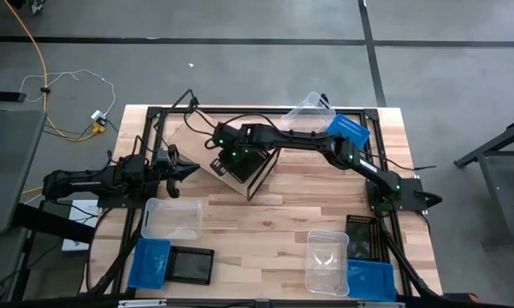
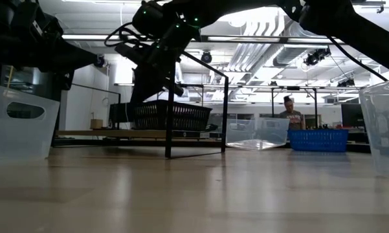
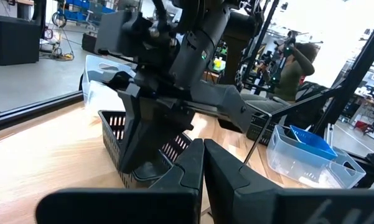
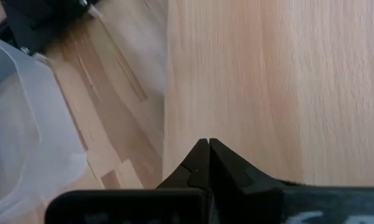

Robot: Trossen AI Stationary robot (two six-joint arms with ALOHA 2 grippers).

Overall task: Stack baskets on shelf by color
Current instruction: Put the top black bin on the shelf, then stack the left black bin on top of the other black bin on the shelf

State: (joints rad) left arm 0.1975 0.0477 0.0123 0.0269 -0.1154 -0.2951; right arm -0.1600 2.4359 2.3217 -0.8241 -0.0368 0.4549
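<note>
Closed, our right end effector (image 4: 208,144) is hovering over the shelf (image 1: 239,167) — next, we're needing a basket; left end effector (image 3: 204,148) closed, waiting.

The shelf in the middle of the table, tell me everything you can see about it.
The shelf is a box-shaped rack with a light wood panel and a thin black metal frame. It sits turned at an angle near the table's middle. In the low view a black slatted basket rests on its wood board. The right arm reaches over it, its shut end effector just above the wood panel. Whether anything grips the frame cannot be told.
</note>
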